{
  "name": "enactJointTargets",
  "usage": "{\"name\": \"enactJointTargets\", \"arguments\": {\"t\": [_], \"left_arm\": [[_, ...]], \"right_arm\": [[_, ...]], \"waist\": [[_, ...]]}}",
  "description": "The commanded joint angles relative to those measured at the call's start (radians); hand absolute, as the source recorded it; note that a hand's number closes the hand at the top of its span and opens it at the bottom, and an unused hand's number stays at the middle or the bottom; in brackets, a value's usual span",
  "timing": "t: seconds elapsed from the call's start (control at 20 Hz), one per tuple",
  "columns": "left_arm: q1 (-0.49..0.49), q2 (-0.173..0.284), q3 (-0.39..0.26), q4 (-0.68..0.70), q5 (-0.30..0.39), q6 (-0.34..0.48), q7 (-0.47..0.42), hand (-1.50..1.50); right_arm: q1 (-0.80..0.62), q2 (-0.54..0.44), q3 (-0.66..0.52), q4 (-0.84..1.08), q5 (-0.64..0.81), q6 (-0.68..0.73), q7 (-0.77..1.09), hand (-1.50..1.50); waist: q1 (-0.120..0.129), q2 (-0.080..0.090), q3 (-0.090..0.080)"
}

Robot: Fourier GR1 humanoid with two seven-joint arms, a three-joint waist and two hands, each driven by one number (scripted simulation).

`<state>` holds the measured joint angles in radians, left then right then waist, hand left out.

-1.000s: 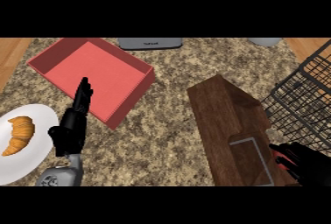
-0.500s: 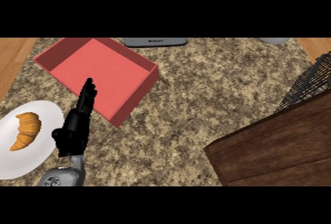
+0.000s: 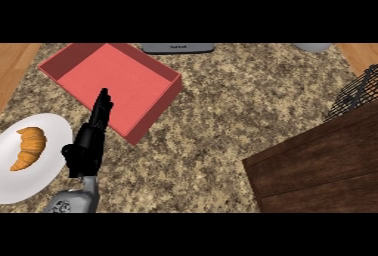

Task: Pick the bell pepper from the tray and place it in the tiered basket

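The red tray [image 3: 74, 55] lies at the upper left of the granite counter, and no bell pepper shows in it. My left hand [image 3: 87, 142] stands at the lower left beside the tray's near edge, open with its fingers straight and pointing up. Only a corner of the black wire tiered basket [image 3: 353, 95] shows at the right edge. Neither my right hand nor the bell pepper appears anywhere in the head view.
A white plate [image 3: 52, 130] holding a croissant [image 3: 26, 147] sits at the left edge beside my left hand. A dark wooden block [image 3: 321, 165] fills the lower right corner. A grey appliance [image 3: 177, 48] and a grey object [image 3: 316, 47] lie along the counter's far edge.
The wooden block has grown to fill the lower right, the basket has slid towards the right edge, and my right hand has gone out of sight. The left hand stays still.
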<state>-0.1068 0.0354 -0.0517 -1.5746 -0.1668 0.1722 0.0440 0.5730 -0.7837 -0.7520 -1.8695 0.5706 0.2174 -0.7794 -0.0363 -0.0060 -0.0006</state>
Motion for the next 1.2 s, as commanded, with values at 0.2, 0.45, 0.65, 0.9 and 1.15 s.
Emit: {"name": "enactJointTargets", "arguments": {"t": [0.2,0.45,0.65,0.9,1.15], "left_arm": [[-0.04,-0.003,0.013,0.055,0.011,-0.01,-0.032,0.0],[-0.054,-0.027,-0.02,0.046,-0.021,0.012,-0.006,0.0],[-0.087,-0.034,-0.025,0.062,-0.018,0.022,0.005,0.0],[-0.077,-0.013,-0.023,-0.004,-0.013,-0.01,0.088,0.0],[0.008,-0.006,-0.034,-0.013,-0.004,-0.019,-0.041,0.0]], "right_arm": [[-0.068,-0.176,-0.31,0.016,-0.289,0.369,0.122,1.5],[-0.147,-0.222,-0.237,0.077,-0.485,0.511,0.283,1.5],[-0.27,-0.263,-0.151,0.075,-0.459,0.465,0.418,1.5],[-0.384,-0.213,-0.07,0.034,-0.419,0.416,0.539,1.5],[-0.496,-0.23,0.047,0.178,-0.275,0.327,0.456,1.5]], "waist": [[0.021,0.005,-0.002],[0.035,0.007,-0.002],[0.042,0.009,0.0],[0.041,0.007,0.0],[0.044,0.007,0.001]]}}
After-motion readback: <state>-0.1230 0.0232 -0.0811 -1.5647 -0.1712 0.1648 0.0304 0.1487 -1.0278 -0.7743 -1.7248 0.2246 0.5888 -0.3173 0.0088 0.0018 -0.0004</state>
